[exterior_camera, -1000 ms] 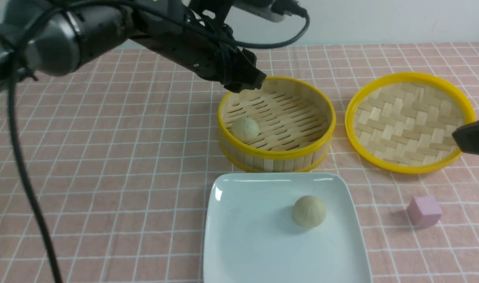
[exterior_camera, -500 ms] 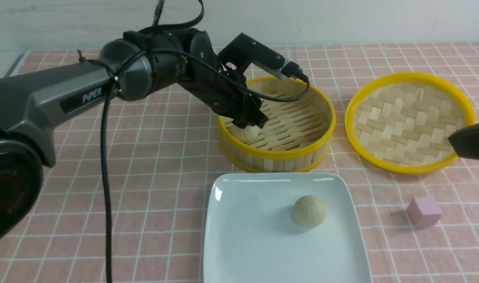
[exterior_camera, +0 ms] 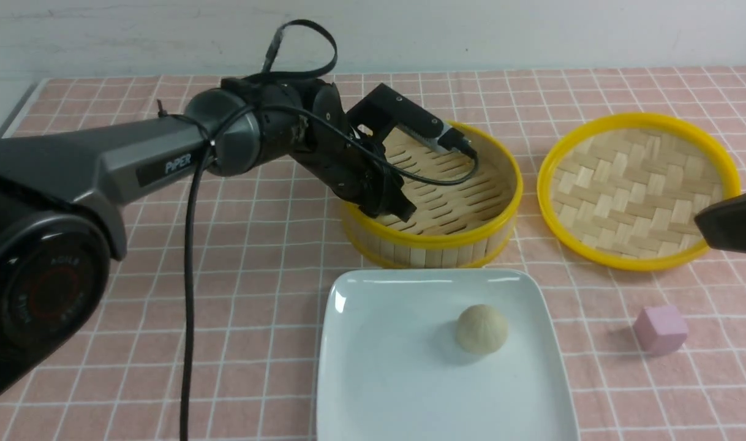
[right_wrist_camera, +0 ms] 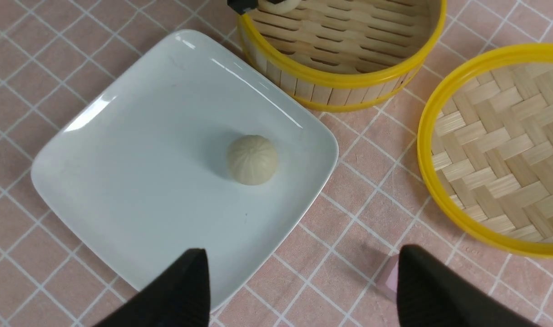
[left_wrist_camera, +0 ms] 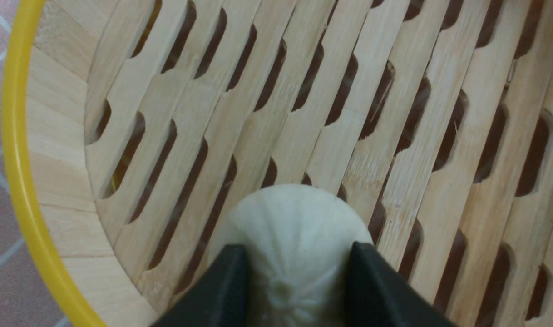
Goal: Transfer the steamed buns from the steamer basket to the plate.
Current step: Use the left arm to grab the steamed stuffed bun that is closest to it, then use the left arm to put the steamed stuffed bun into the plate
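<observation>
basket [left_wrist_camera: 54, 181] wall beside left gripper [left_wrist_camera: 299, 254], plate [exterior_camera: 379, 367] mostly bare

The basket [exterior_camera: 446, 245] is pale bare bamboo, its slats unvarnished, with smooth glossy yellow rims that look like plastic. The lid [exterior_camera: 636, 184] is woven from flat bamboo strips in the same shiny rim. The plate [exterior_camera: 379, 367] is glossy white, ceramic by its look. The bun on the plate [exterior_camera: 482, 329] and the bun in the basket [left_wrist_camera: 294, 218] are matt and finely creased. The table [exterior_camera: 226, 275] is covered in cloth. The cube [exterior_camera: 659, 329] is matt. The left gripper [left_wrist_camera: 297, 268] has matt black fingers.
</observation>
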`<control>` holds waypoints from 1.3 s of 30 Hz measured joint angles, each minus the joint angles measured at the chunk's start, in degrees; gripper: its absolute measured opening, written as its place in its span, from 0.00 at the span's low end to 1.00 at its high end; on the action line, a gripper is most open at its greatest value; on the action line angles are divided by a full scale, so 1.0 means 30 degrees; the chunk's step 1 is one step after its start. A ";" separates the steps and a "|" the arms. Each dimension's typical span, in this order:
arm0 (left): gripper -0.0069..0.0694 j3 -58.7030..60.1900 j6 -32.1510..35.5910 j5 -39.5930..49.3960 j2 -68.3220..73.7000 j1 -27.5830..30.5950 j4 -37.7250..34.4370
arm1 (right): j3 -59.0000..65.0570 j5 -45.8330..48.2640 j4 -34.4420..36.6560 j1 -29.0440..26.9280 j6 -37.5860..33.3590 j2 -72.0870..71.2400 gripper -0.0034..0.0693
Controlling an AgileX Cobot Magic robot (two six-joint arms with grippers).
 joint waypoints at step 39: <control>0.13 0.7389 0.4517 0.8167 -0.5732 0.1317 -0.8852 | 0.0000 -0.0121 0.0443 0.0000 -0.0778 0.0000 0.74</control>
